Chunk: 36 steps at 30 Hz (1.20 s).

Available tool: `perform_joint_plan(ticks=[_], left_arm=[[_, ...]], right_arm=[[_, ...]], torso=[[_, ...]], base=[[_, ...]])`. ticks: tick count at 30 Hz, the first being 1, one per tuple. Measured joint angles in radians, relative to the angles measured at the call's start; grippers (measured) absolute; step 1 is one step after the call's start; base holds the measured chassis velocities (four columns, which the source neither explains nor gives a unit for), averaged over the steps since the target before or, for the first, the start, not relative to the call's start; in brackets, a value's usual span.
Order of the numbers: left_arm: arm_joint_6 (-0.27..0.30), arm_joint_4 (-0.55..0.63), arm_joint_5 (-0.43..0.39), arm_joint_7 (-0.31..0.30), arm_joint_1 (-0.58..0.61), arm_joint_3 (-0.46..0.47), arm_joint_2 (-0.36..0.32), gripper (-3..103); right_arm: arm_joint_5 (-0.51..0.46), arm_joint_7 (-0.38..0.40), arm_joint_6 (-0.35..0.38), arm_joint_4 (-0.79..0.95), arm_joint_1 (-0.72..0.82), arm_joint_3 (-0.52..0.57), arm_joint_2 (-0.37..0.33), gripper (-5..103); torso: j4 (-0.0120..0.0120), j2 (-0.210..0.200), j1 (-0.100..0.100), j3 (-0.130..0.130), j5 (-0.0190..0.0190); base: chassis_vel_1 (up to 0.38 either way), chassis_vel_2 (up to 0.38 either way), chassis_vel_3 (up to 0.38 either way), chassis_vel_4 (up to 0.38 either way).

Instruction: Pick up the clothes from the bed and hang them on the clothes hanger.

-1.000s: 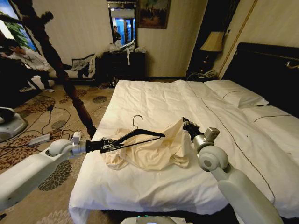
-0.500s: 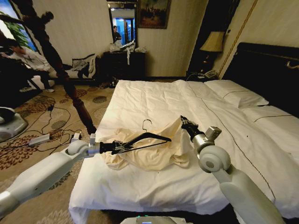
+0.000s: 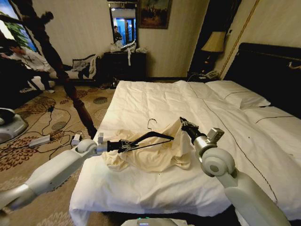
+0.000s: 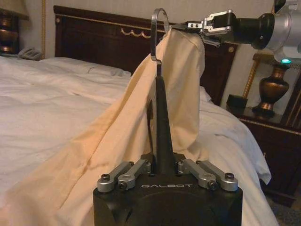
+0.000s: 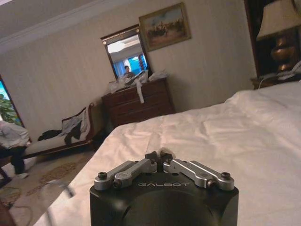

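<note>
The left arm was stretched forward from the lower left, nearly level, and its gripper point(image 3: 123, 145) was clamped on what it held. The right arm was raised from the lower right and bent at the elbow, wrist angled up and leftward, its gripper point(image 3: 182, 121) pinched closed
</note>
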<state>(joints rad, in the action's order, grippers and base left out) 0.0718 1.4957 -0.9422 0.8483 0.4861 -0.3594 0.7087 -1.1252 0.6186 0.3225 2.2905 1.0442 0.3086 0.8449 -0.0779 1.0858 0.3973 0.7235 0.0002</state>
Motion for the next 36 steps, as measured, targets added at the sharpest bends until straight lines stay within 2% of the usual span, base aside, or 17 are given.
perform_joint_plan(ticks=[7, 17, 28, 32, 36], left_arm=[[0.001, -0.055, 0.017, -0.032, -0.049, -0.058, 0.096, 18], [-0.005, -0.109, 0.006, -0.088, -0.080, -0.081, 0.202, 18], [-0.009, -0.120, 0.003, -0.130, -0.078, -0.082, 0.233, 18], [-0.009, -0.133, 0.001, -0.154, -0.096, -0.083, 0.247, 18], [-0.009, -0.134, -0.009, -0.160, -0.102, -0.084, 0.256, 18]], right_arm=[[-0.107, 0.028, 0.009, 0.032, -0.008, -0.005, -0.005, 0], [-0.159, 0.042, 0.022, 0.051, 0.012, -0.033, 0.014, 0], [-0.186, 0.036, 0.035, 0.097, 0.019, -0.046, 0.018, 0], [-0.240, 0.039, 0.037, 0.172, 0.006, -0.035, 0.007, 0], [-0.219, 0.029, 0.044, 0.177, 0.036, -0.032, 0.001, 0]], torso=[[-0.0001, 0.000, 0.000, 0.000, 0.0000], [0.0000, 0.000, 0.000, 0.000, 0.0000], [-0.0001, 0.000, 0.000, 0.000, -0.0001], [0.0001, 0.000, 0.000, 0.000, -0.0003], [-0.0001, 0.000, 0.000, 0.000, -0.0003]], base=[[0.000, 0.000, 0.000, 0.000], [0.000, 0.000, 0.000, 0.000], [0.000, 0.000, 0.000, 0.000], [0.000, 0.000, 0.000, 0.000], [0.000, 0.000, 0.000, 0.000]])
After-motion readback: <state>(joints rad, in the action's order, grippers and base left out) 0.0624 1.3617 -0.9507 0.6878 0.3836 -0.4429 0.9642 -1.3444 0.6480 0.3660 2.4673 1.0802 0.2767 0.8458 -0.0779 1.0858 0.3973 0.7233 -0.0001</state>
